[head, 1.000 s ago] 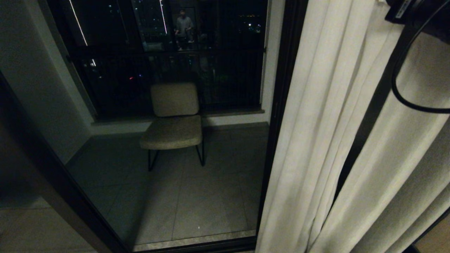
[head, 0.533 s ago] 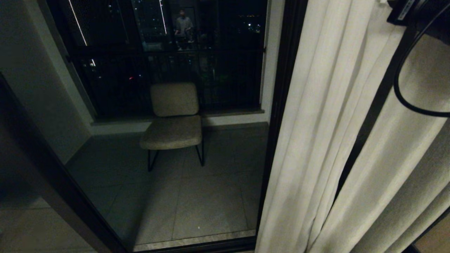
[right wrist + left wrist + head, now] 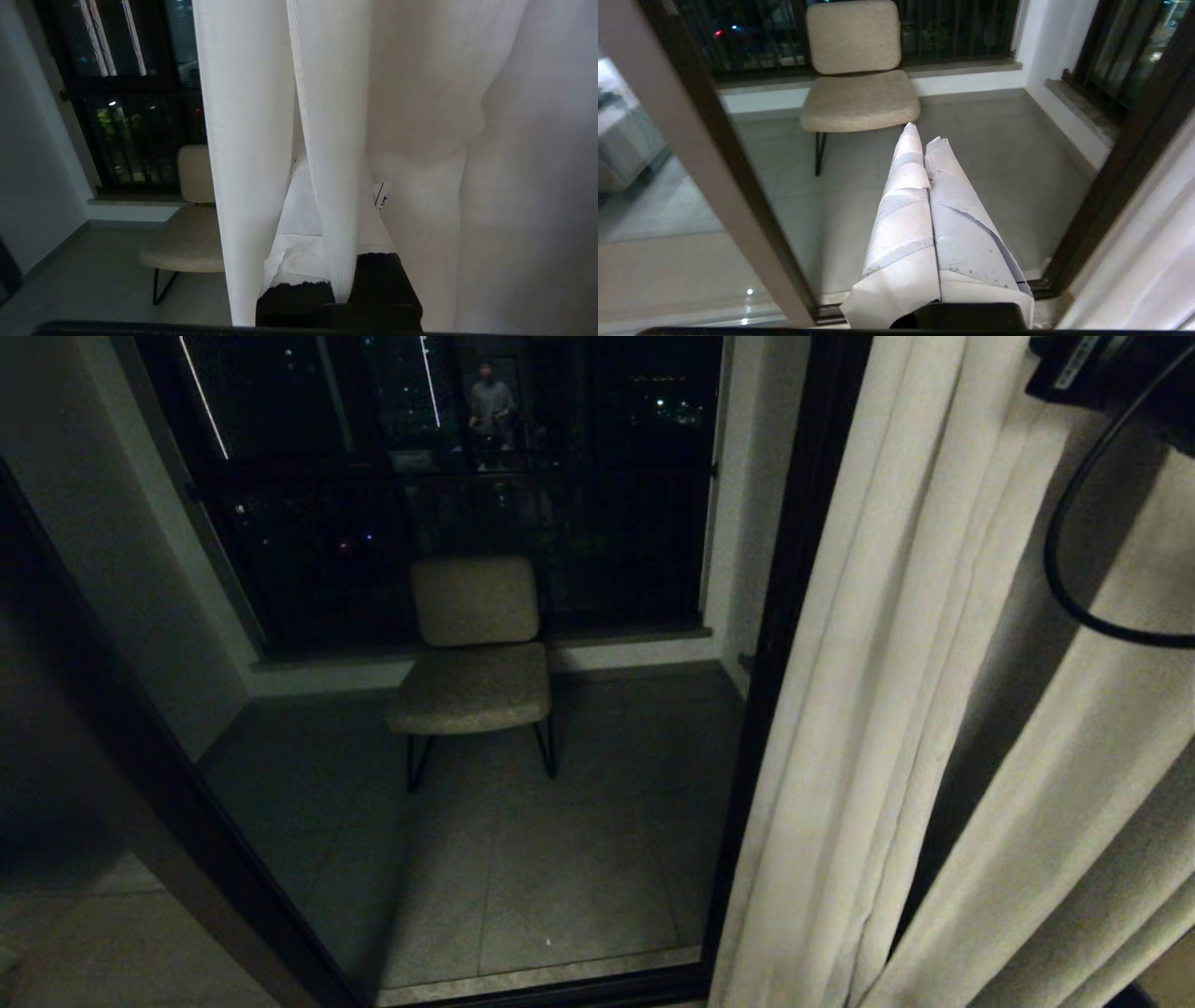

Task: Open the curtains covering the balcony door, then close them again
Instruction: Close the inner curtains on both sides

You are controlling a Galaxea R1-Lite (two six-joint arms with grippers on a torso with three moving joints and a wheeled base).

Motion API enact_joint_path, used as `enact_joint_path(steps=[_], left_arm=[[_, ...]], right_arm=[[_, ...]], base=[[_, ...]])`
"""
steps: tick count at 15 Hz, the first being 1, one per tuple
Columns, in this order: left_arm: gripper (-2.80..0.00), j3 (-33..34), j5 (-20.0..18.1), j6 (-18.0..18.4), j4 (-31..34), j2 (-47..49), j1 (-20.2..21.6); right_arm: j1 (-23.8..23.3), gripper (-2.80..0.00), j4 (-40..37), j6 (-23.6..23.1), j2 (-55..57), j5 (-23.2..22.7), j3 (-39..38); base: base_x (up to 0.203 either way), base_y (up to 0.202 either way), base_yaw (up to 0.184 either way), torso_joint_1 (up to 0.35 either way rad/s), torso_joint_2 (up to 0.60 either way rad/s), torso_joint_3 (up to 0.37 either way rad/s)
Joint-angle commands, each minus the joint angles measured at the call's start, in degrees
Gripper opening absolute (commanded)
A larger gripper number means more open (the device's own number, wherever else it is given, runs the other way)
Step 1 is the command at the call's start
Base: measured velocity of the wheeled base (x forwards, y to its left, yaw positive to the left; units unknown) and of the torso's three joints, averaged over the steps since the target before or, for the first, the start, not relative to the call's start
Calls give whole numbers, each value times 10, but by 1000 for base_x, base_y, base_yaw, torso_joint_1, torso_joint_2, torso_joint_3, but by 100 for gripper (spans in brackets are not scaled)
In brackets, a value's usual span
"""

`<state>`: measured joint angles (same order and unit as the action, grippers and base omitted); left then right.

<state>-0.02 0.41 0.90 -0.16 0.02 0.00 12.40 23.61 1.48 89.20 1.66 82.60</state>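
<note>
The curtains (image 3: pixel 887 709) hang gathered at the right side of the head view, falling in long cream pleats. Two broad bunches can be counted there: one nearer the door frame, one further right (image 3: pixel 1074 784), with a dark fold between them. To their left the balcony door (image 3: pixel 775 644) stands uncovered, its dark frame running down just beside the fabric's edge.

The right gripper (image 3: pixel 327 186) is buried among the pleats. Its two paper-wrapped fingers (image 3: pixel 299 219) are pressed together, and a narrow fold of curtain drapes over them; whether cloth is actually pinched between them cannot be told. In the head view only part of the right arm's dark housing and one looping black cable (image 3: pixel 1064 560) show at the upper right.

The left gripper (image 3: pixel 924 133) points out towards the balcony, clear of the fabric — its two wrapped fingers (image 3: pixel 906 219) shut tight against each other, holding nothing.

Beyond the glass stands one beige chair (image 3: pixel 476 653) on the tiled floor (image 3: pixel 560 859) — behind it a dark railing, and one person's reflection (image 3: pixel 490 406) in the pane.
</note>
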Motion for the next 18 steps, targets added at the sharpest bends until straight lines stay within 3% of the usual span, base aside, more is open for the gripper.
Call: enact_joint_path(steps=[1, 18], left_arm=[[-280, 0, 0, 0, 0, 0, 0], [-280, 0, 0, -1, -1, 0, 0]], right_arm=[[1, -280, 1, 0, 3, 0, 0], [1, -280, 1, 1, 4, 0, 2]], base=[[0, 192, 1, 2, 2, -4], [0, 193, 0, 2, 2, 2]])
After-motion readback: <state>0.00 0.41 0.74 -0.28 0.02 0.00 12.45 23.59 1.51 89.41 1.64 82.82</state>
